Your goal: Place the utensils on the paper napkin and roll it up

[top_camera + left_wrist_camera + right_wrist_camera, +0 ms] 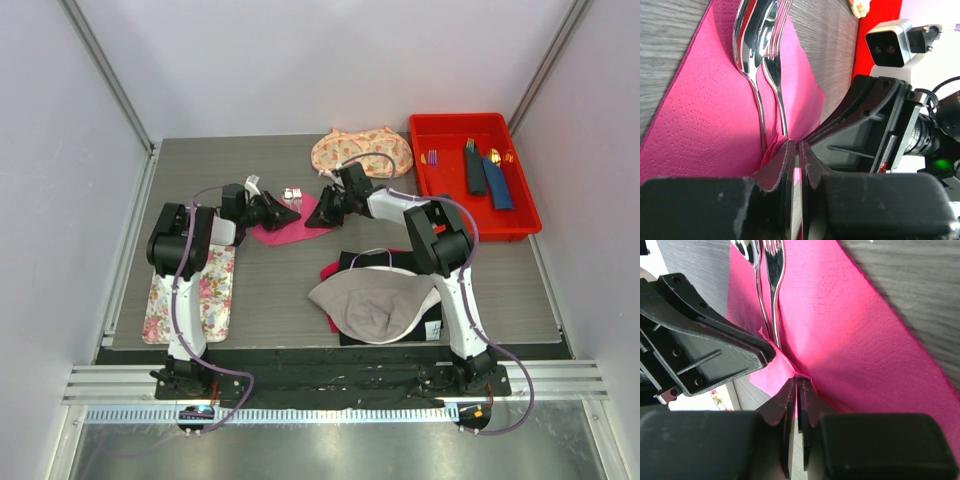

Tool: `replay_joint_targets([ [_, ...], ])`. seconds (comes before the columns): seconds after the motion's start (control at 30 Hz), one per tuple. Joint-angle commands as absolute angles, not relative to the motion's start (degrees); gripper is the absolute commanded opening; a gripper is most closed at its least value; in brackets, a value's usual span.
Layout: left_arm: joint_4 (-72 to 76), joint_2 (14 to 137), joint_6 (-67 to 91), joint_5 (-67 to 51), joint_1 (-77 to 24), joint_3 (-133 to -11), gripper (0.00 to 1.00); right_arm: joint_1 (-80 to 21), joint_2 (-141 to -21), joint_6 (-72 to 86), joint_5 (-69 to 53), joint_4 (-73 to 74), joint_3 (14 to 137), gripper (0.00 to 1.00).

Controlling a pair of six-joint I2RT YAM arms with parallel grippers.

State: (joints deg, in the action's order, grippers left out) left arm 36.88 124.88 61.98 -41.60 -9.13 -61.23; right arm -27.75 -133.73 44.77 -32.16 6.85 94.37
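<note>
The pink paper napkin (288, 233) lies on the grey table between both arms. The two silver utensils (292, 193), a spoon (747, 40) and a fork (776, 65), lie side by side on the napkin (705, 115), heads pointing away. My left gripper (799, 144) is shut at the napkin's near edge, where a raised fold meets its tips and pink shows between the pads. My right gripper (797, 377) is releasing the lifted edge of the napkin (865, 325) just beside the fork (772, 265). From above, the left gripper (285, 212) and right gripper (320, 212) nearly touch.
A red bin (420, 160) at the back right holds dark napkin rolls (487, 175) and other utensils. A floral pouch (362, 152) lies behind the grippers. A floral mat (190, 290) sits at the front left. A grey cloth (375, 300) on dark fabric lies at the front right.
</note>
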Motion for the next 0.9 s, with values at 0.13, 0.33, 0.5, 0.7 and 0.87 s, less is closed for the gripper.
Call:
replay_joint_targets([
  [0.13,35.33,125.51,59.41,-40.43,-9.23,-63.02,0.11,-25.24,-123.76,39.38,-26.82,12.12,95.36,0.45],
  [0.33,35.42,125.42,59.50,-40.43,-9.32,-62.67,0.11,-22.94,-121.64,33.76,-20.93,19.59,95.19,0.70],
  [0.5,35.33,125.24,59.24,-40.34,-9.23,-62.49,0.11,-22.06,-123.04,31.03,-14.95,23.72,96.06,0.79],
  [0.7,35.24,124.98,58.89,-40.34,-9.23,-62.40,0.11,-22.15,-126.91,29.88,-13.53,25.22,97.73,0.84],
  [0.87,34.89,124.81,58.71,-40.25,-9.23,-62.32,0.11,-22.94,-130.77,31.81,-20.20,24.88,98.96,0.82],
])
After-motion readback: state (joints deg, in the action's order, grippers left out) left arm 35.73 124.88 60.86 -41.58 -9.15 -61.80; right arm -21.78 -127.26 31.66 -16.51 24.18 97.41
